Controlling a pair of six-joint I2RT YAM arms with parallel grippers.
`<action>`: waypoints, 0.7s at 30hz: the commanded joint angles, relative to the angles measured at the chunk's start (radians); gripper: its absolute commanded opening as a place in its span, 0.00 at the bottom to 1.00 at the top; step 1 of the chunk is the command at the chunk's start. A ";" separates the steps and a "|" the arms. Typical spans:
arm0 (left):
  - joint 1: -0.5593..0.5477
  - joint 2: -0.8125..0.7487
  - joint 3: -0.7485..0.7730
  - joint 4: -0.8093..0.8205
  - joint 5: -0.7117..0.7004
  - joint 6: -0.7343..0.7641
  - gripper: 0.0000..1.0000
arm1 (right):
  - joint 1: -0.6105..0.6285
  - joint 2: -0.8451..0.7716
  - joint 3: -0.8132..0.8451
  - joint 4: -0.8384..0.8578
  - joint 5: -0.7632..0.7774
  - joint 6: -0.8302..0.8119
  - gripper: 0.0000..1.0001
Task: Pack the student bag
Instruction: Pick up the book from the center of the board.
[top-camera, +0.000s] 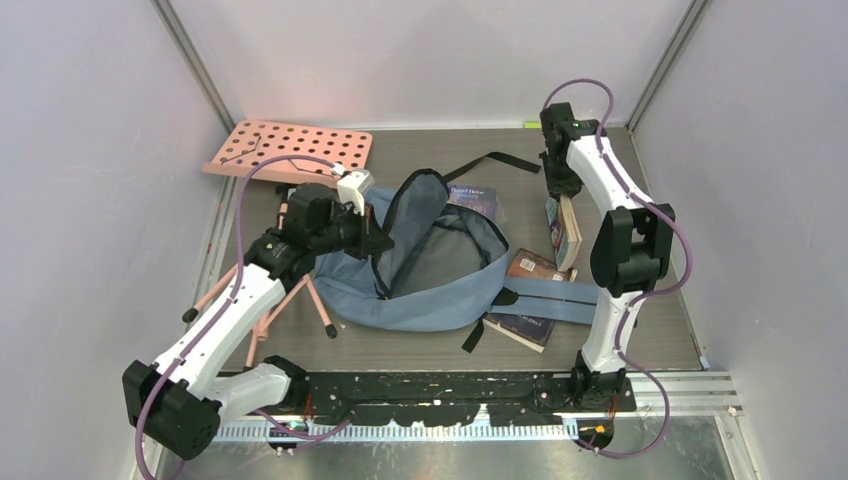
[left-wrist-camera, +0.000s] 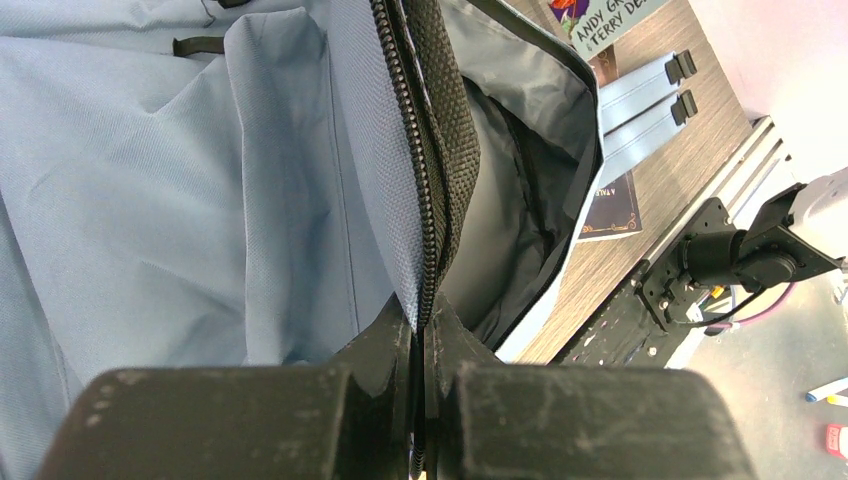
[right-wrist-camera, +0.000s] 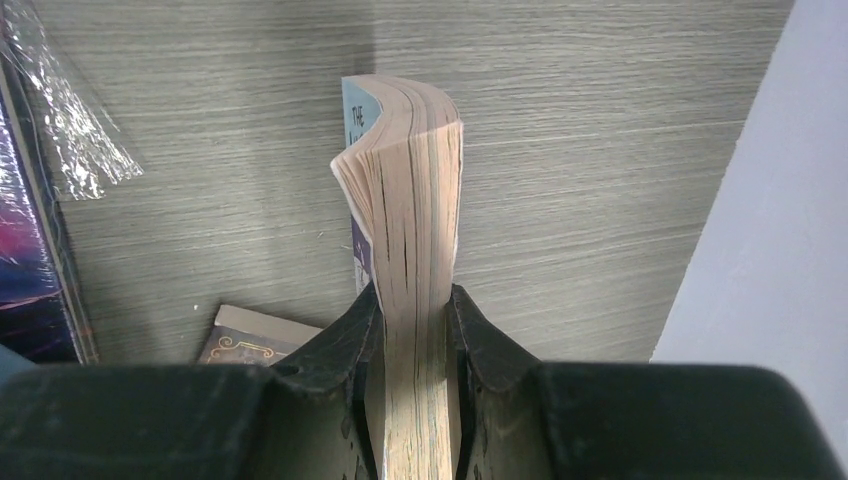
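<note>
a: black rail (top-camera: 450, 385) along the near edge, both arm bases bolted to it. where's the student bag (top-camera: 430, 275)?
b: mid-table on the grey wood-grain top (top-camera: 660, 330), lying flat, main pocket unzipped and gaping. its blue straps (top-camera: 560, 298) run right across a dark book (top-camera: 518, 326) at the front right.
a: left gripper (left-wrist-camera: 420, 335)?
b: jaws pinched together on the bag's zipper edge (left-wrist-camera: 425, 150), at the left rim of the opening. that rim stands raised.
a: right gripper (right-wrist-camera: 412, 300)?
b: clamped on a paperback (right-wrist-camera: 410, 200), jaws only as wide as it is thick, page edges facing the wrist camera. it hangs right of the bag. can't tell if its lower end touches the table.
a: further back?
b: another book (top-camera: 475, 200) just behind the bag, pink pegboard (top-camera: 290, 150) in the far left corner.
</note>
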 joint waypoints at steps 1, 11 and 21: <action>0.010 -0.042 0.017 0.027 -0.002 0.012 0.00 | 0.036 -0.063 -0.082 0.124 0.031 -0.036 0.01; 0.010 -0.047 0.009 0.029 -0.010 0.010 0.00 | 0.045 -0.074 -0.116 0.261 0.069 -0.089 0.01; 0.010 -0.044 0.005 0.029 -0.018 0.012 0.00 | 0.045 0.027 0.020 0.243 0.061 -0.143 0.01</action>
